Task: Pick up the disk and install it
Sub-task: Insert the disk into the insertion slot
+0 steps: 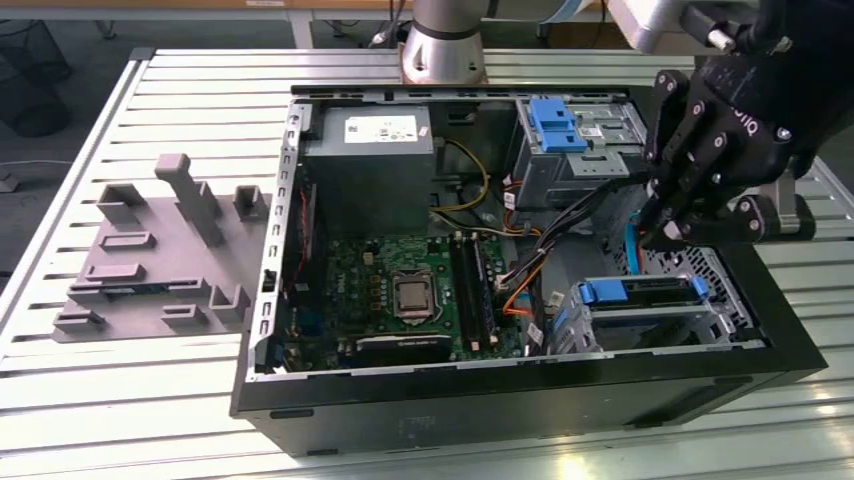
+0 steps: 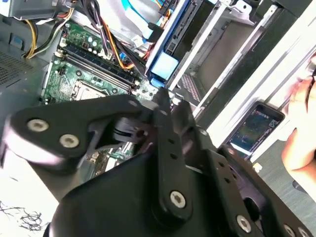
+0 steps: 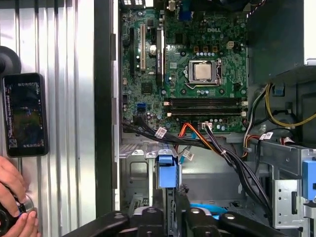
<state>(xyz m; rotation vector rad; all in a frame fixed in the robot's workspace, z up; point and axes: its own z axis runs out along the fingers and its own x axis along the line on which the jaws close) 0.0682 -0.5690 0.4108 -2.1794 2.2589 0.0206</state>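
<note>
Robotics lab/workshop: slotted alu bench (image 1: 134,400), open PC case (image 1: 534,400), grey fixture plate (image 1: 147,270), arm base (image 1: 441,50).

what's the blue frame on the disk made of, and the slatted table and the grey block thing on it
Bright blue frame of the disk: looks like moulded plastic, smooth, slight sheen, even colour. Slatted silver table: likely extruded aluminium, matt metallic with parallel grooves. Grey stepped block: matt, probably plastic, perhaps printed; the look leaves it open.

A black, link-jointed hand (image 1: 658,236) studded with silver screws (image 2: 177,199), on a silver-grey tubular arm (image 1: 443,45).
</note>
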